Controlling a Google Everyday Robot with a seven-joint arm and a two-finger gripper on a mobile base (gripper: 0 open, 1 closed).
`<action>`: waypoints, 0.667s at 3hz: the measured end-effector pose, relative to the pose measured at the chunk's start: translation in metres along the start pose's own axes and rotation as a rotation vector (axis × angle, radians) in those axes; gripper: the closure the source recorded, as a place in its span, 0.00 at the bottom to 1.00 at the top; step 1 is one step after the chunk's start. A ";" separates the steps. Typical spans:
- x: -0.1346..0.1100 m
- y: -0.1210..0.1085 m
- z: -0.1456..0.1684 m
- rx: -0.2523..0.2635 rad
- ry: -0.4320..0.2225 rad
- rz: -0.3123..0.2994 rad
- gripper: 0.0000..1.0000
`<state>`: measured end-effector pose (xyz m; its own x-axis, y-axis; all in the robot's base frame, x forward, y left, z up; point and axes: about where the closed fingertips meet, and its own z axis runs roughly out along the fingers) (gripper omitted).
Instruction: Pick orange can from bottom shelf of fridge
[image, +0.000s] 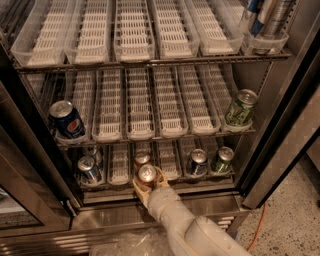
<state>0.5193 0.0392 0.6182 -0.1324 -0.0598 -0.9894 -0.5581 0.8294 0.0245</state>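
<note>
— across the whole view stands the fridge (110, 214), with three wire racks of white slotted lanes. what do they hold?
— on the top rack, a clear tray at the far right holds tall cans (265, 20), cut off by the upper edge. on the middle rack, a blue pepsi can (66, 120) is at the left and a green can (240, 107) at the right. the bottom shelf (119, 167) is dim, with two cans at its left and two at its right, their labels hard to read.
— and the orange can?
— the orange can (146, 173) is at the front edge of the bottom shelf, in a middle lane, with another can (142, 158) just behind it. the gripper (148, 181) comes in from below, fingers clamped on either side of the orange can and hiding its lower body.
</note>
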 end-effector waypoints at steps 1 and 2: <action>0.001 -0.001 -0.002 0.001 0.002 0.003 1.00; 0.005 0.001 -0.002 -0.002 0.026 0.002 1.00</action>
<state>0.5166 0.0386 0.6133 -0.1548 -0.0731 -0.9852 -0.5596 0.8283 0.0265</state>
